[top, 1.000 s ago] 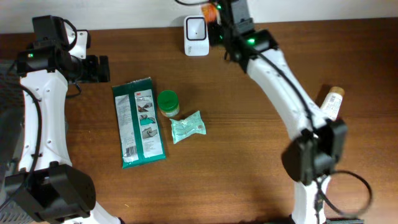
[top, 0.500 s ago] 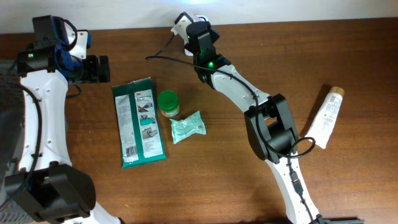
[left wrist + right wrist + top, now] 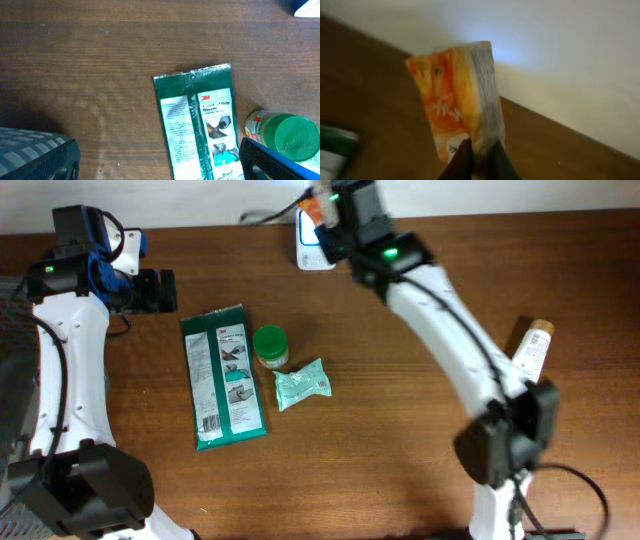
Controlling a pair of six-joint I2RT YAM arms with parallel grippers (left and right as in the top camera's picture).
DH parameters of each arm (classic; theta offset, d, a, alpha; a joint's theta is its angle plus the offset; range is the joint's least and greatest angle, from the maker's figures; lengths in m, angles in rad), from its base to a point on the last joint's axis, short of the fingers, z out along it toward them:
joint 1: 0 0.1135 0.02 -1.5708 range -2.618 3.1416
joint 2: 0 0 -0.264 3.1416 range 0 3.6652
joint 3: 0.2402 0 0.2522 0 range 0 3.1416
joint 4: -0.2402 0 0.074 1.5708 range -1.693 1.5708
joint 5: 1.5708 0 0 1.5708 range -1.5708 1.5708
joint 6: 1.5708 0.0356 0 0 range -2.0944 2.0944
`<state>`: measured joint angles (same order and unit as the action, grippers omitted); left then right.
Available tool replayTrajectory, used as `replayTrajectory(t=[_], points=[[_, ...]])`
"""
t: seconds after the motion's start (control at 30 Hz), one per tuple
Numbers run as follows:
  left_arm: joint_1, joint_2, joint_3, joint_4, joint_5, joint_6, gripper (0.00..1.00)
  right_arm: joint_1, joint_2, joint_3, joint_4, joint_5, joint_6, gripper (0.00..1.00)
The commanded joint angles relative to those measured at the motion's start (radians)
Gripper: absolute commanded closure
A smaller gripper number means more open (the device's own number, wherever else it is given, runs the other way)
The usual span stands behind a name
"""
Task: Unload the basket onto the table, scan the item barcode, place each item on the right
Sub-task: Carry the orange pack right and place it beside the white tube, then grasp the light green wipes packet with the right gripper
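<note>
Pincer R (image 3: 479, 150) clamped on orange packet (image 3: 457, 95); pincer L (image 3: 157, 290) wide open, empty

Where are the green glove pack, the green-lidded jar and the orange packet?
green glove pack (image 3: 225, 376), overhead view, middle of its label.
green-lidded jar (image 3: 292, 136), left wrist view, top of its lid.
orange packet (image 3: 447, 95), right wrist view, orange front face.
</note>
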<state>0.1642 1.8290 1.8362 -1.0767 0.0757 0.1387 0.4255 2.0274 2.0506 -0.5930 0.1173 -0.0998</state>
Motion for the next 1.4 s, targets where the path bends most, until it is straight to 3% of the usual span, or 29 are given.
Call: replayTrajectory(t=[0.0, 0.1, 0.13, 0.37, 0.4, 0.43, 0.47, 0.6, 0.7, 0.73, 0.77, 0.8, 0.83, 0.87, 0.93, 1.1, 1.27, 1.37], points=[[0.003, 0.007, 0.005, -0.002, 0.011, 0.016, 0.01, -0.146, -0.119, 0.005, -0.28, -0.176, 0.335, 0.96], [0.003, 0.007, 0.005, -0.002, 0.011, 0.016, 0.01, -0.357, -0.096, -0.026, -0.665, -0.173, 0.414, 0.96], [0.003, 0.007, 0.005, -0.002, 0.011, 0.016, 0.01, -0.42, -0.074, -0.087, -0.702, -0.173, 0.428, 0.96], [0.002, 0.007, 0.005, -0.002, 0.011, 0.016, 0.01, -0.662, -0.025, -0.529, -0.387, -0.158, 0.46, 0.96], [0.003, 0.007, 0.005, -0.002, 0.011, 0.016, 0.01, -0.67, -0.025, -0.536, -0.379, -0.152, 0.46, 0.86], [0.003, 0.007, 0.005, -0.002, 0.011, 0.016, 0.01, -0.677, -0.026, -0.536, -0.386, -0.114, 0.46, 0.63], [0.003, 0.007, 0.005, -0.002, 0.011, 0.016, 0.01, -0.681, -0.026, -0.522, -0.41, -0.111, 0.452, 0.32], [0.003, 0.007, 0.005, -0.002, 0.011, 0.016, 0.01, -0.644, -0.036, -0.324, -0.568, -0.331, 0.327, 0.16], [0.003, 0.007, 0.005, -0.002, 0.011, 0.016, 0.01, -0.452, -0.037, -0.265, -0.596, -0.537, 0.291, 0.09], [0.003, 0.007, 0.005, -0.002, 0.011, 0.016, 0.01, -0.396, -0.037, -0.269, -0.593, -0.554, 0.296, 0.1], [0.003, 0.007, 0.005, -0.002, 0.011, 0.016, 0.01, -0.295, -0.037, -0.272, -0.585, -0.556, 0.295, 0.18], [0.003, 0.007, 0.005, -0.002, 0.011, 0.016, 0.01, -0.222, -0.036, -0.274, -0.579, -0.552, 0.295, 0.36], [0.003, 0.007, 0.005, -0.002, 0.011, 0.016, 0.01, -0.154, -0.032, -0.274, -0.568, -0.551, 0.298, 0.64], [0.003, 0.007, 0.005, -0.002, 0.011, 0.016, 0.01, -0.084, -0.025, -0.274, -0.544, -0.542, 0.331, 0.76], [0.003, 0.007, 0.005, -0.002, 0.011, 0.017, 0.01, 0.025, -0.004, -0.274, -0.5, -0.472, 0.467, 0.89], [0.003, 0.007, 0.005, -0.002, 0.011, 0.016, 0.01, 0.251, 0.128, -0.274, -0.363, -0.295, 0.712, 0.96], [0.003, 0.007, 0.005, -0.002, 0.011, 0.016, 0.01, 0.232, 0.214, -0.276, -0.373, -0.254, 0.719, 0.96], [0.003, 0.007, 0.005, -0.002, 0.011, 0.016, 0.01, 0.15, 0.214, -0.276, -0.439, -0.225, 0.572, 0.96]])
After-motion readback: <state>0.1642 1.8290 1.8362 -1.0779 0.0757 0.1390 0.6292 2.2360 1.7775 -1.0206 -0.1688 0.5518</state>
